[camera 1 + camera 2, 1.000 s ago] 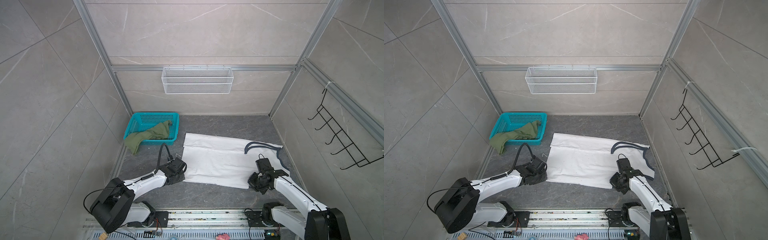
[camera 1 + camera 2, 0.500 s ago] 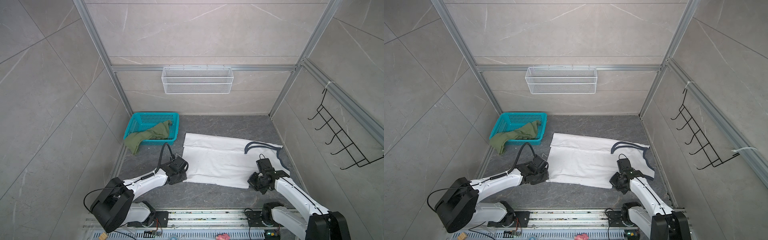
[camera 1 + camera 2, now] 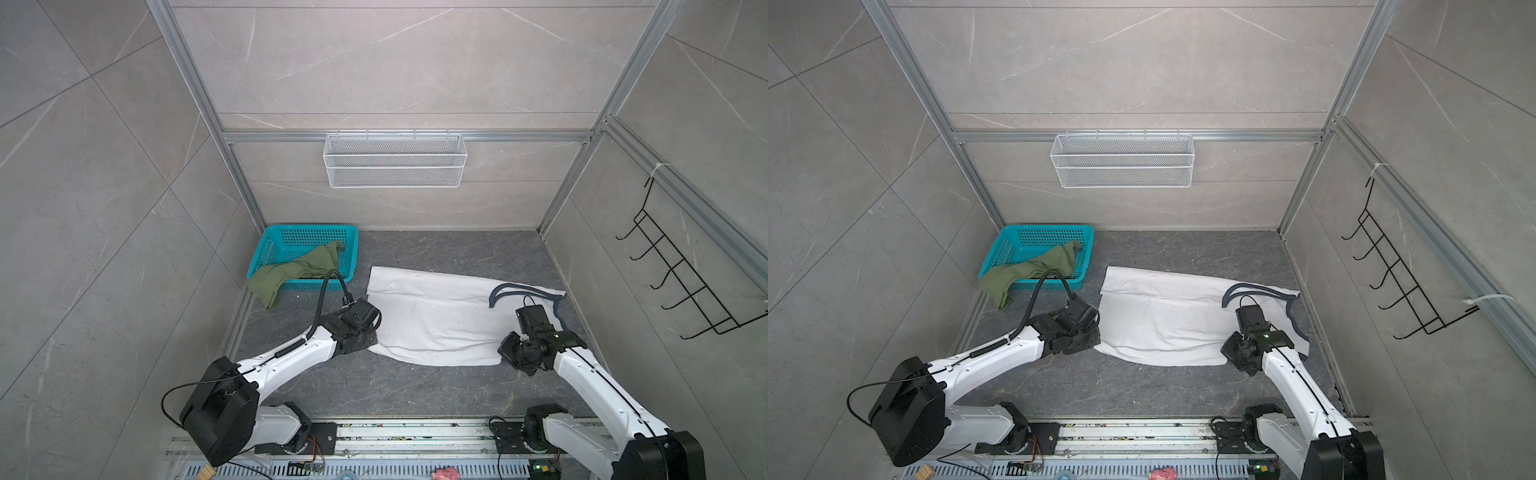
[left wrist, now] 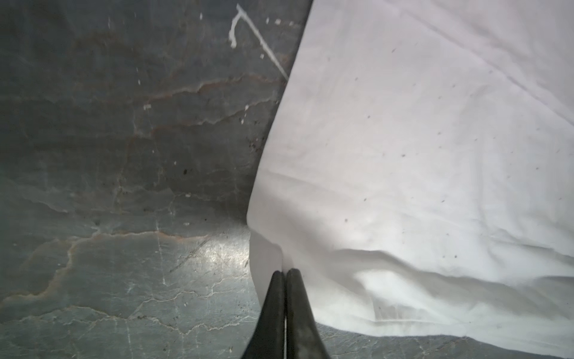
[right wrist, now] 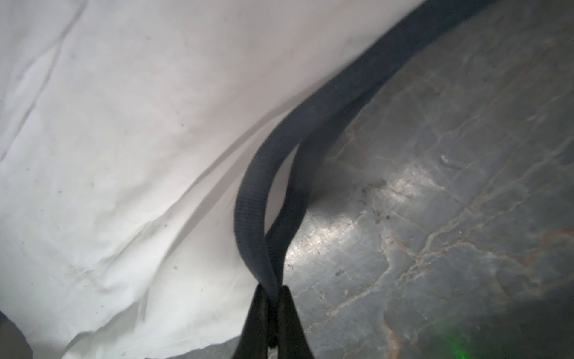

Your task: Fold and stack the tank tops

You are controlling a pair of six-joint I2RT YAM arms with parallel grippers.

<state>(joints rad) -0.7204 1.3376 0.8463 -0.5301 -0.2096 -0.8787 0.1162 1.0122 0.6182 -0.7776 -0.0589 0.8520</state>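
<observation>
left gripper [image 4: 285, 273]: I'm pinching the white tank top [image 3: 432, 320] hem, centre-left of frame
right gripper [image 5: 272, 290]: I'm pinching its navy trim [image 5: 251, 217], centre-right

Both arms are reaching low and forward, stretching out close above the floor. The left arm [image 3: 291, 359] is extending forward and towards the middle, its forearm lying almost flat and its wrist [image 3: 353, 328] tipping downward. The left gripper [image 4: 285, 273] is pressing its jaws tight together, pinching a corner edge of the white tank top [image 4: 403, 155]. The right arm [image 3: 594, 386] is slanting forward and inward as well, its wrist [image 3: 534, 347] folding down sharply. The right gripper [image 5: 273, 290] is clamping its jaws on the top's navy trim [image 5: 251, 217], which is rising straight out from between the fingertips.
</observation>
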